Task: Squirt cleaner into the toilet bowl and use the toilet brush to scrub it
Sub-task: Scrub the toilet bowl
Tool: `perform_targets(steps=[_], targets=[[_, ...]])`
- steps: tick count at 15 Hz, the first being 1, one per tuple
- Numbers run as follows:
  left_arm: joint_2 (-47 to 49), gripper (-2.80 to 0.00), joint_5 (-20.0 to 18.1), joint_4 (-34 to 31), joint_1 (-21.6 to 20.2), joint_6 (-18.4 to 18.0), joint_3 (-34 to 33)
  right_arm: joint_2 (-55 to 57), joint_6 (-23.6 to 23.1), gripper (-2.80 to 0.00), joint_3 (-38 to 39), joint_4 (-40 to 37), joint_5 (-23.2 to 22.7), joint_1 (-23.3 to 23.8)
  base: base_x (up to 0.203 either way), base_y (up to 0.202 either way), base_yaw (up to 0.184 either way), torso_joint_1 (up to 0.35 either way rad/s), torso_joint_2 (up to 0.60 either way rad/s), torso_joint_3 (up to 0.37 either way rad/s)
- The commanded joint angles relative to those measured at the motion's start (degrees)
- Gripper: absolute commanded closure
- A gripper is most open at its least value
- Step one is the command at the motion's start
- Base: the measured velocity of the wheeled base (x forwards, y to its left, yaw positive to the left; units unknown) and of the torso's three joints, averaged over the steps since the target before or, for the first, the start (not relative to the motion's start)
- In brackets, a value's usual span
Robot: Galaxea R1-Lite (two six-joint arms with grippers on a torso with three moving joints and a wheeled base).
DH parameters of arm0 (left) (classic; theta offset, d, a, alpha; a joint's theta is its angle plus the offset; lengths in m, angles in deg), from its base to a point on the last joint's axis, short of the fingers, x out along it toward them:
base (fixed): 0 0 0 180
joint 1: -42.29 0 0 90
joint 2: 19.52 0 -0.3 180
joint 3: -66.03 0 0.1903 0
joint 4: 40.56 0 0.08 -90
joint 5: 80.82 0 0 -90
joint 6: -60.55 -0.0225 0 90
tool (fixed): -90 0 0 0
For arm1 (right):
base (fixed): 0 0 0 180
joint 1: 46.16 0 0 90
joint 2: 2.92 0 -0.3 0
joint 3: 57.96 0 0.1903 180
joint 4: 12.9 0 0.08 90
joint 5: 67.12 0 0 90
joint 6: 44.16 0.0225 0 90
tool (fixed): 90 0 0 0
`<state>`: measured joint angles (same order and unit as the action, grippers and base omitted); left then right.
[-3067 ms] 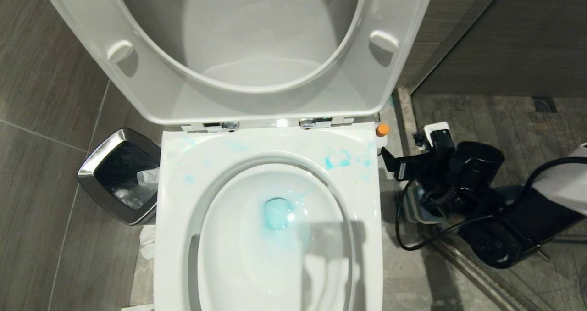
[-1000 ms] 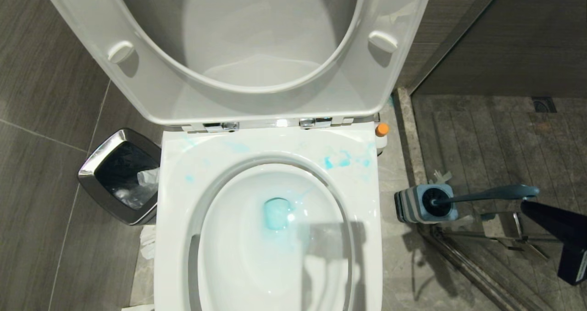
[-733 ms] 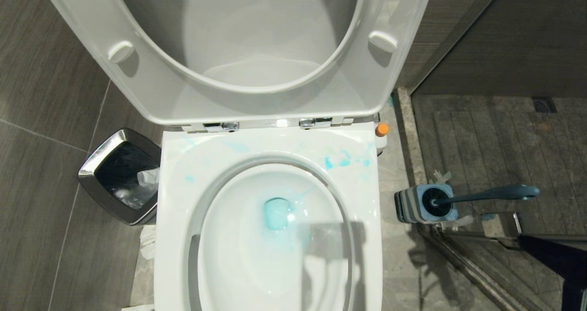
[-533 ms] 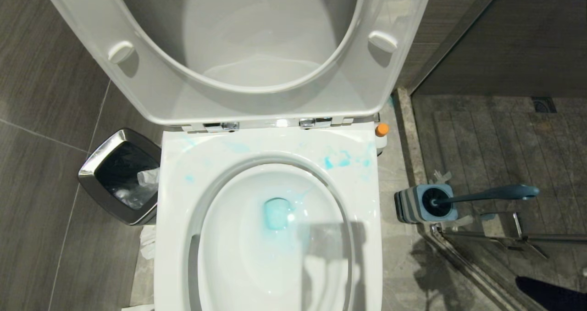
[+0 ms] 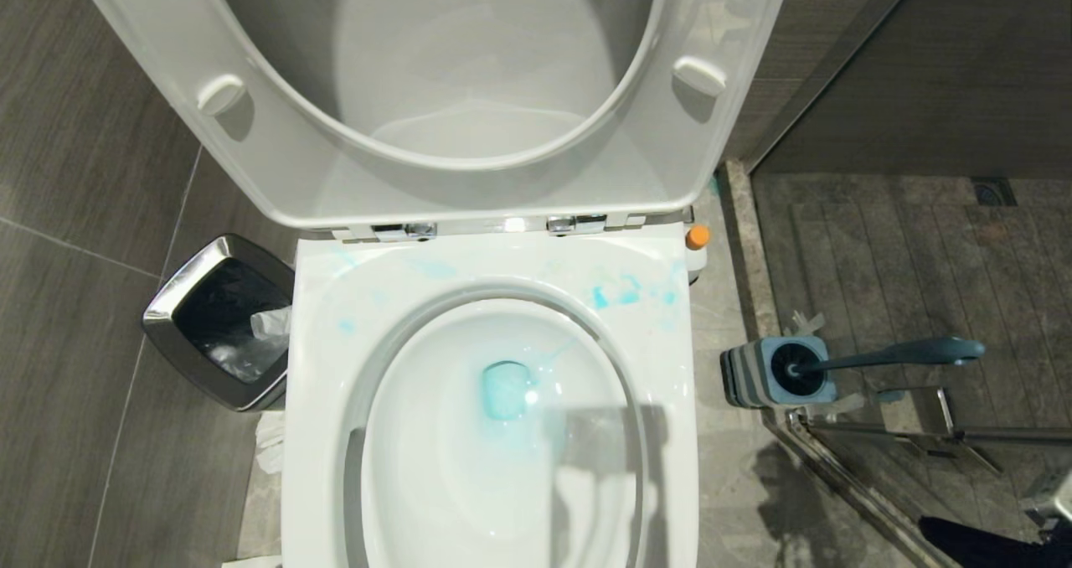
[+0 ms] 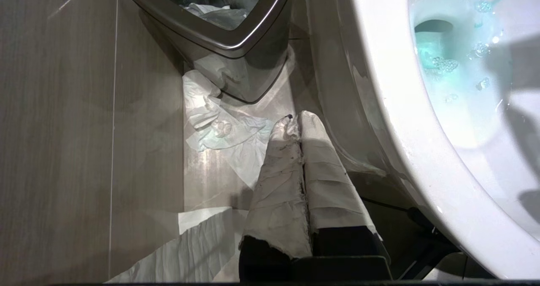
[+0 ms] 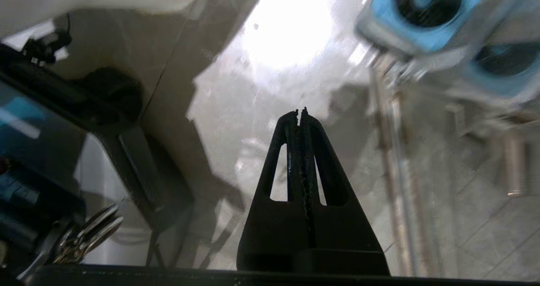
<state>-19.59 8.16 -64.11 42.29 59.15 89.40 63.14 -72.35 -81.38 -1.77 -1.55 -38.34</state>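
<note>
The toilet bowl [image 5: 494, 262] fills the middle, its seat and lid raised, blue liquid in its water and blue smears on its rim. The orange cap and part of the white bottle of the cleaner [image 5: 698, 236] show, behind the bowl's right rear corner. On the floor to the right, the toilet brush [image 5: 904, 354] sits with its head in the square blue-and-grey base [image 5: 758, 375], its shaft leaning right. My right gripper [image 7: 298, 111] is shut and empty above the floor, short of that base [image 7: 422, 20]. My left gripper [image 6: 296, 118], wrapped in white, is shut and empty beside the bowl's left flank [image 6: 405, 109].
A square steel bin [image 5: 219, 321] with a black liner stands left of the bowl. Crumpled tissue [image 6: 219, 125] lies on the floor by it. A metal door rail [image 5: 888, 434] runs along the floor right of the brush base. A dark part of my right arm shows at the bottom right corner.
My right arm has drawn back from the brush base and slid down toward the bottom right corner, almost out of the head view. The brush stays in its base. The left arm has not moved.
</note>
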Motion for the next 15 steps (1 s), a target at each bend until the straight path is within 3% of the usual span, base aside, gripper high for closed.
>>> perform_targets(steps=[1, 4, 5, 7, 9, 15], targets=[[0.07, 0.0, 0.01, 0.01, 0.0, 0.0, -0.09, 7.94, -0.03, 0.0, 1.46, 0.88, 0.19, 0.22, 0.0, 0.0, 0.0, 0.0, 0.0, 0.0], [0.07, 0.0, -0.04, 0.01, 0.0, 0.0, -0.09, 12.04, 1.54, 0.0, 1.46, 5.95, 3.04, 1.11, 0.0, 0.0, 0.0, 0.0, 0.0, 0.0], [0.07, 0.0, 0.04, 0.01, 0.0, 0.0, -0.09, 12.32, 1.55, -2.8, 1.46, 7.29, 4.24, 1.07, 0.0, 0.0, 0.0, 0.0, 0.0, 0.0], [0.07, 0.0, 0.02, 0.01, 0.0, 0.0, -0.09, 12.01, 0.55, -2.8, 1.44, 7.77, 6.14, 1.05, 0.0, 0.0, 0.0, 0.0, 0.0, 0.0], [0.07, 0.0, 0.0, 0.01, 0.0, 0.0, -0.09, 11.85, -2.92, -2.8, 1.32, 7.77, 11.44, 1.05, 0.0, 0.0, 0.0, 0.0, 0.0, 0.0], [0.07, 0.0, -0.04, 0.01, 0.0, 0.0, -0.09, 15.2, -3.71, -2.8, -4.76, 11.38, 12.04, 0.93, 0.0, 0.0, 0.0, 0.0, 0.0, 0.0]])
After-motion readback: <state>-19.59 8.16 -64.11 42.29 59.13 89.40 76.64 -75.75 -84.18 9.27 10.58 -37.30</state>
